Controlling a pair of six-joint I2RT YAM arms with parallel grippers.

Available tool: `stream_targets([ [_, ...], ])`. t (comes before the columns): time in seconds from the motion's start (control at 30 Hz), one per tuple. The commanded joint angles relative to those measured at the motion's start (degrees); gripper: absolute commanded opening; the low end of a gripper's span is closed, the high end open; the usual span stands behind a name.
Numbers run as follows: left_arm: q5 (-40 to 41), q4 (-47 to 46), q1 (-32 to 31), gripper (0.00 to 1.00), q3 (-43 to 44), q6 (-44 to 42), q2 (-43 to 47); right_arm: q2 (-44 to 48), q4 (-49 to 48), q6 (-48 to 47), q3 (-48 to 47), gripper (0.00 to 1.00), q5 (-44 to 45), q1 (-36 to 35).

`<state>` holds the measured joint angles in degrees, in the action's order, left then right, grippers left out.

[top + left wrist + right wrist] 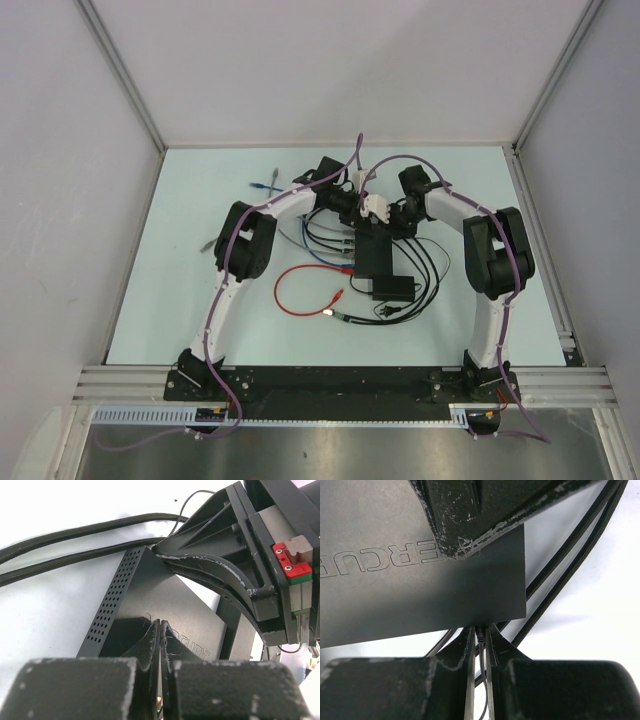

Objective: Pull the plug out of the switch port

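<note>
The switch is a flat black box in the middle of the table, with cables plugged along its left edge. In the left wrist view my left gripper is shut and empty, its tips resting on the switch's top near the perforated side. In the right wrist view my right gripper is shut on a small black barrel plug with a thin lead, at the edge of the switch. Whether the plug sits in the port is hidden. The left gripper's finger shows above the switch.
A smaller black box with thin black leads lies just in front of the switch. A red cable loops at front left; blue and black cables run left. Two thick black cables run along the right of the switch. Frame walls enclose the table.
</note>
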<state>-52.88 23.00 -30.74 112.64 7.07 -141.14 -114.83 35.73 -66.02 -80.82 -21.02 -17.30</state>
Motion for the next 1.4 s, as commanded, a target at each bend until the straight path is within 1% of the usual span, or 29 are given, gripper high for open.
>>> stream_targets([
  [0.0, 2.4, 1.4, -0.2, 0.0, 0.7, -2.0, -1.8, -2.8, 0.0, 1.7, 0.3, 0.1, -5.3, -2.6],
  [0.13, 2.3, 1.4, -0.3, 0.0, 0.5, -2.1, -1.8, -3.0, 0.1, 3.7, 0.4, 0.11, -6.8, -3.0],
  [0.27, 2.3, 1.3, -0.3, 0.0, 0.6, -1.8, -1.9, -3.3, 1.4, 0.1, 0.4, 0.09, -3.3, -4.2],
  [0.43, 2.2, 1.3, -0.2, 0.0, 0.7, -1.7, -1.9, -2.7, 0.0, -0.7, 0.0, 0.1, -3.0, -3.9],
  [0.67, 2.3, 1.3, -0.2, 0.0, 0.5, -1.8, -1.9, -4.3, 5.8, -4.3, -4.0, 0.07, 0.3, -6.5],
  [0.77, 2.3, 1.3, -0.2, 0.0, 0.3, -1.7, -1.9, -5.0, 10.4, -5.9, -7.2, 0.07, 2.3, -7.8],
  [0.87, 2.2, 1.3, -0.2, 0.0, 0.4, -1.5, -2.0, -6.0, 15.6, -8.6, -9.8, 0.07, 7.0, -9.1],
  [1.0, 2.1, 1.2, 0.1, 0.0, 0.4, -1.4, -2.0, -5.9, 20.9, -9.7, -12.3, 0.06, 13.4, -9.4],
  [1.03, 2.1, 1.1, 0.2, 0.0, 0.3, -1.4, -2.1, -5.5, 22.5, -9.7, -12.7, 0.05, 15.2, -9.2],
  [1.23, 2.0, 0.6, 0.3, 0.0, 1.0, -1.1, -2.6, -4.9, 24.8, -6.3, -15.5, 0.05, 17.8, -7.9],
  [1.3, 2.0, 0.6, 0.3, 0.0, 1.1, -1.3, -2.6, -5.0, 24.8, -4.9, -15.6, 0.05, 17.3, -7.6],
  [1.37, 2.0, 0.7, 0.7, 0.0, 1.3, -1.7, -2.3, -4.1, 24.4, -1.8, -15.3, 0.05, 15.0, -6.1],
])
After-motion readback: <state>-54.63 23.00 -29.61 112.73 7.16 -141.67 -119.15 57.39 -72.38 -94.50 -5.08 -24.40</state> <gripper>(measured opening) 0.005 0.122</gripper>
